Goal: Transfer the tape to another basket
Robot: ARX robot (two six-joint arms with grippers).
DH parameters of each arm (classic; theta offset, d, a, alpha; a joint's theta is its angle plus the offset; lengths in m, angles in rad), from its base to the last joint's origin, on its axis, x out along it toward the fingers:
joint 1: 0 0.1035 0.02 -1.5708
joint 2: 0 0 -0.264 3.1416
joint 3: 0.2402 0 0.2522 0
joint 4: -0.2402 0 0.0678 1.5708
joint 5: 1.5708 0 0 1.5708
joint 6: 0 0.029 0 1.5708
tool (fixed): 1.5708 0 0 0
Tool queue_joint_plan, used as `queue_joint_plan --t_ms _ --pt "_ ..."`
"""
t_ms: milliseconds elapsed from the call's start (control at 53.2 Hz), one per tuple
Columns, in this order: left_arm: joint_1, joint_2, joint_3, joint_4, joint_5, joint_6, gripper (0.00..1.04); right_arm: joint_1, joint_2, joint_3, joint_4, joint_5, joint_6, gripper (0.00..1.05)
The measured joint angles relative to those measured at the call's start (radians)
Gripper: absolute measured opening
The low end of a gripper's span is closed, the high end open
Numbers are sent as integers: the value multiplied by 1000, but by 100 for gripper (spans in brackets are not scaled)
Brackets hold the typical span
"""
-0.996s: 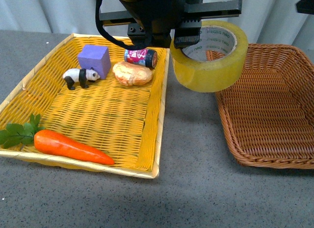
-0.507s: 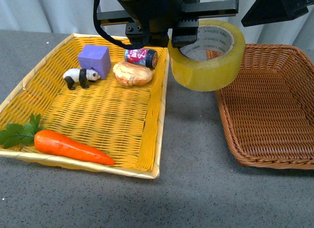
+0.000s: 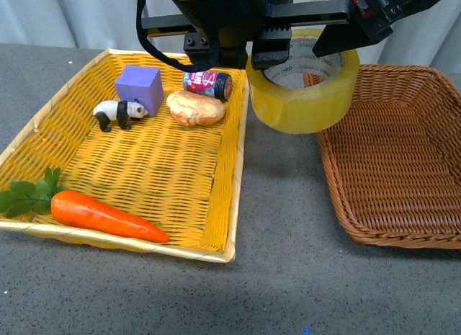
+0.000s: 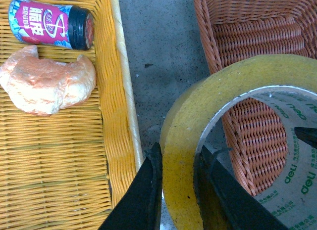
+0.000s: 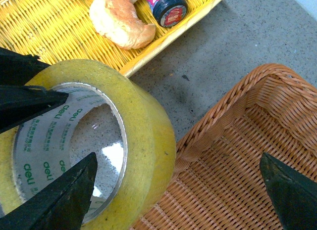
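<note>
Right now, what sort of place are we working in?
Likely a staged lab tabletop, not a home: a grey speckled table, a plain pale curtain behind, and toy props such as a carrot and panda figure in a yellow tray.

Grey speckled surface [image 3: 288, 241] before me. Two baskets sit directly on it. Yellow woven tray [image 3: 238, 178] fills the left of frame. Brown wicker basket [image 3: 337, 194] at right, cut by the frame edge. They stand apart, with a bare strip between them.
</note>
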Motion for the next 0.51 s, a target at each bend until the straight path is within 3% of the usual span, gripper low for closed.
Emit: queue_joint_plan --t_ms 413,507 --pt "0 0 0 0 0 0 16 13 82 95 -52 -4 -47 95" --pt "0 0 0 0 -1 3 16 21 95 99 -66 -8 -51 79"
